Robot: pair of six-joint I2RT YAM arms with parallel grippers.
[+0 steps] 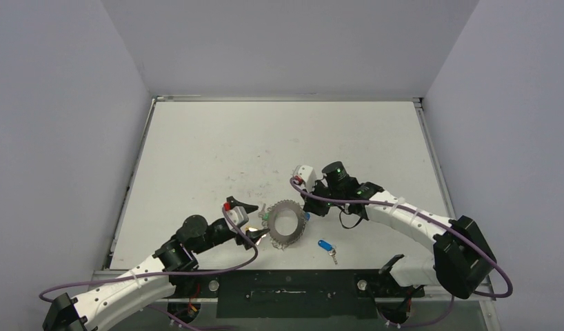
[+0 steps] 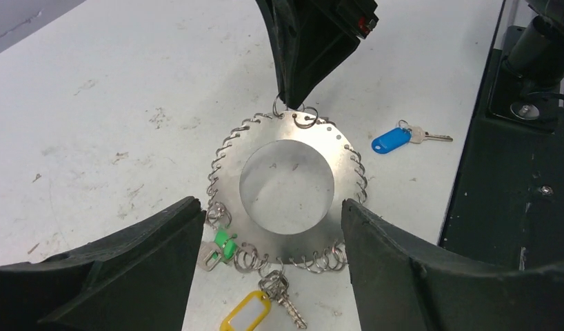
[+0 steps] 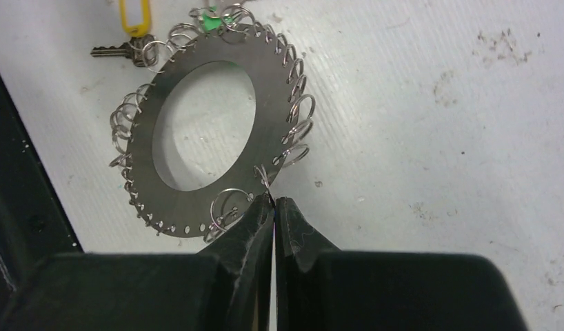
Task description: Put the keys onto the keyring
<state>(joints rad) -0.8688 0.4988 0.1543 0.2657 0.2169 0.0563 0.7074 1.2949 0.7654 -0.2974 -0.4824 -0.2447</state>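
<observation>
The keyring [image 2: 227, 181], a flat silver disc edged with wire loops, lies on the white table between both grippers; it also shows in the top view [image 1: 285, 238] and the right wrist view [image 3: 265, 103]. My right gripper [image 3: 274, 201] is shut on one wire loop at the ring's edge; its fingers [image 2: 296, 83] show at the ring's far side. My left gripper [image 2: 271, 205] is open, its jaws either side of the ring's near part. A green-tagged key [image 2: 224, 246] and a yellow-tagged key [image 2: 248, 314] touch the near loops. A blue-tagged key [image 2: 391, 140] lies loose to the right.
The loose blue-tagged key [image 1: 326, 246] lies near the table's front edge, right of the ring. The black base plate [image 1: 286, 293] runs along that edge. A small blue speck [image 1: 306, 216] shows by the ring under my right gripper [image 1: 310, 207]; what it is I cannot tell.
</observation>
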